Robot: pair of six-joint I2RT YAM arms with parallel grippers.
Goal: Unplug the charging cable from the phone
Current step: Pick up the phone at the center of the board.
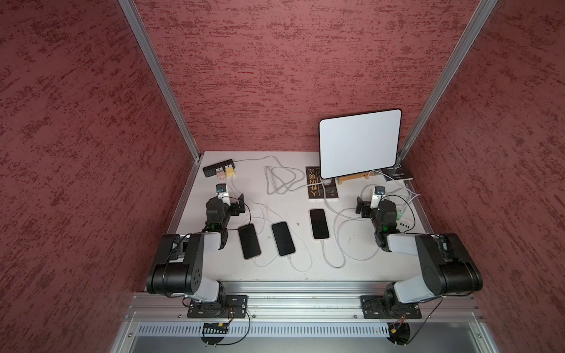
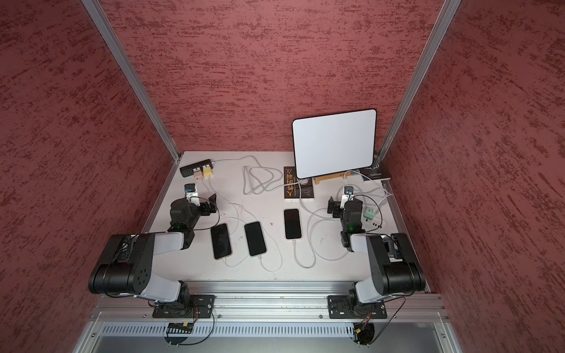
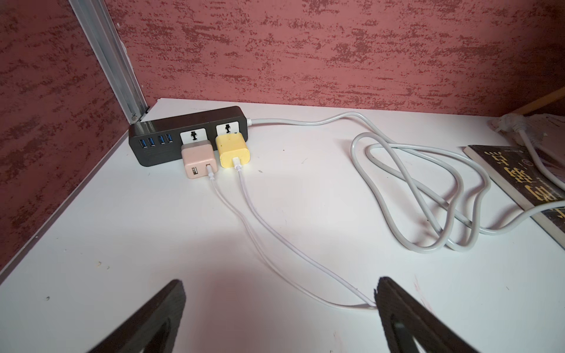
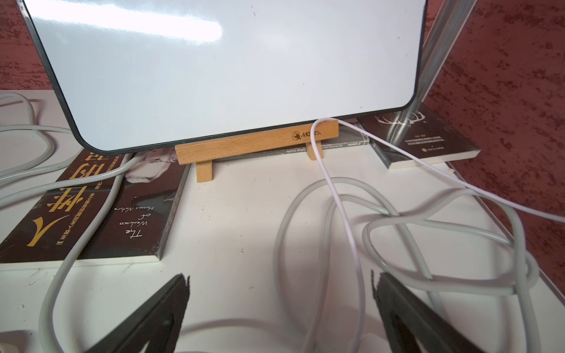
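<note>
Three phones are lying face up on the white tabletop (image 1: 367, 272) in both top views, each with a thin white charging cable (image 1: 323, 250) plugged into its 6 o'clock end, the end nearest the robot's bases. Their long axes are running roughly from 12 to 6 o'clock. The left phone (image 1: 249, 241) is sitting just beside the left forearm. The middle phone (image 1: 283, 238) is lying next to it, and the right phone (image 1: 319, 224) is lying a little farther toward 12.

The left pincer (image 1: 225, 200) is hanging with its jaws spread wide, holding nothing. The left phone is lying at about its 5 o'clock, with that phone's plug (image 1: 254, 259) farther still toward 6. The right pincer (image 1: 375, 202) is likewise gaping empty, with the right phone at about its 8 o'clock. Judging by this, either arm is going to have to draw back toward 6 before reaching a plug, and the left arm is nearer to two of the three.

From the left wrist, the left pincer (image 3: 279, 290) is standing wide open over bare tabletop. It is facing a black power strip (image 3: 189, 134) carrying a pink adapter (image 3: 198, 160) and a yellow adapter (image 3: 234, 151). No phone is showing.

From the right wrist, the right pincer (image 4: 279, 282) is also standing open and empty. It is facing a whiteboard (image 4: 229, 67) on a wooden stand (image 4: 253, 143), with grey cord (image 4: 281, 232) looping in front. Again no phone is showing.
</note>
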